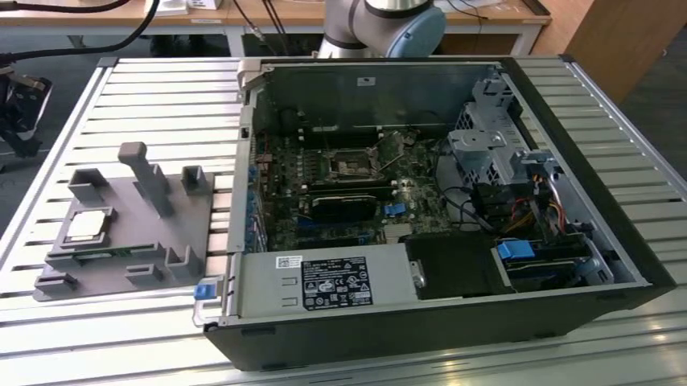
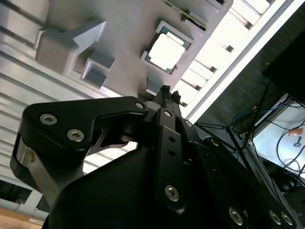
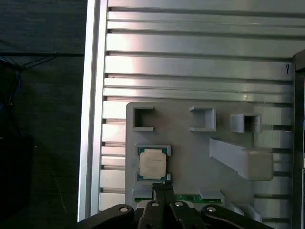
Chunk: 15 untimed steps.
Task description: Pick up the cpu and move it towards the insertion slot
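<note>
**CPU in its tray pocket, gripper closed above it, nothing lifted**

- The cpu (image 3: 153,164) lies flat in a shallow square pocket of the grey tray (image 3: 190,157), silver top up. The tray sits on the slotted table (image 1: 161,104), at the exterior view's left of the open computer case (image 1: 429,338).
- The gripper (image 3: 162,187) hangs over the tray. Its tips are high up, off to the side of the chip. The jaws are pressed together with nothing between them, and I see no contact with the chip.
- The insertion slot (image 1: 352,166) is inside the case on the motherboard, well apart from the tray. The case wall stands between them.

Risks, as I judge them:
- Closed tips coming down on the chip would press on its lid instead of straddling it.
- The pocket's raised corners leave little room, so a finger could land on a wall and tilt the chip.
- The tips sit off the chip's centre, so a grasp from here could catch only one edge.
- A low carry could clip the case wall and knock the chip loose
</note>
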Tool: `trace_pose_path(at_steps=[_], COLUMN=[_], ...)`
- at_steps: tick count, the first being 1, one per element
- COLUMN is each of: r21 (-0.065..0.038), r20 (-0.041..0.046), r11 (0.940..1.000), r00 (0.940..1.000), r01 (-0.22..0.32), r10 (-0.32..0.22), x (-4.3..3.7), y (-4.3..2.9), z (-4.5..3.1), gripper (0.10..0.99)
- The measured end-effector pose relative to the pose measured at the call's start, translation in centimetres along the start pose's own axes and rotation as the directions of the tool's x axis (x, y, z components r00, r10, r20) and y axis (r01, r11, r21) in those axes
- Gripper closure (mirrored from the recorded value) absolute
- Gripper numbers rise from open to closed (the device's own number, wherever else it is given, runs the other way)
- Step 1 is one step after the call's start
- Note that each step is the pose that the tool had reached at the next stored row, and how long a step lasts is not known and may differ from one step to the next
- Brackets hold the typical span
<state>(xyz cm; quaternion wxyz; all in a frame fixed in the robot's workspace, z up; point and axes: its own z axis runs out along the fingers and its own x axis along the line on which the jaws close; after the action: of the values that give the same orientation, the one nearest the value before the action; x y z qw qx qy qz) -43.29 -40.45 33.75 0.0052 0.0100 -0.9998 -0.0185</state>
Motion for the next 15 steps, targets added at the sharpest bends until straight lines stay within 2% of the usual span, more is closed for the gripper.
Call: trace_pose_path(at_steps=[8, 9, 14, 15], r21=[0.000, 0.000, 0.000, 0.000], r20=[0.0001, -0.0001, -0.0001, 0.0000], r11=[1.0000, 1.0000, 1.0000, 1.0000], r00=[1.0000, 1.0000, 1.0000, 1.0000], r01=[0.001, 0.001, 0.002, 0.002], r10=[-0.001, -0.001, -0.002, -0.002], x=[0.33, 0.35, 0.38, 0.38], y=[-0.11, -0.12, -0.16, -0.16], z=[0.44, 0.49, 0.93, 1.01], gripper=[0.973, 0.910, 0.898, 0.843])
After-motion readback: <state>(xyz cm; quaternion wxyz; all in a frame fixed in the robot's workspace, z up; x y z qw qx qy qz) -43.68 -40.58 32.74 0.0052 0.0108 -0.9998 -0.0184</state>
